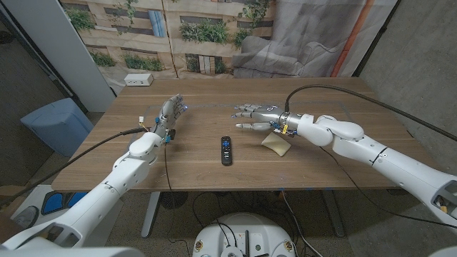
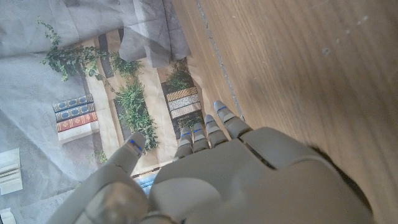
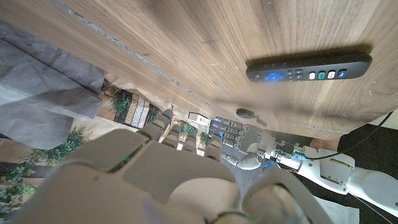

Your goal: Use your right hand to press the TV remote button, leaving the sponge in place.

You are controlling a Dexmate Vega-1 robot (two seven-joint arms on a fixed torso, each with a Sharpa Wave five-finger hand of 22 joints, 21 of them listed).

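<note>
A black TV remote (image 1: pixel 226 150) lies lengthwise near the middle of the wooden table (image 1: pixel 214 178), with coloured buttons on its face; it also shows in the right wrist view (image 3: pixel 309 67). A pale yellow sponge (image 1: pixel 276 143) lies to its right. My right hand (image 1: pixel 253 118) hovers open above the table, behind and to the right of the remote, fingers spread and pointing left, its wrist over the sponge's far edge. My left hand (image 1: pixel 170 114) stands open on the left side of the table, fingers pointing away, holding nothing (image 2: pixel 249 168).
A white power strip (image 1: pixel 138 80) sits at the table's far left corner. A blue bin (image 1: pixel 56 123) stands on the floor to the left. A plant-and-books backdrop (image 1: pixel 178 28) and grey drapes hang behind the table.
</note>
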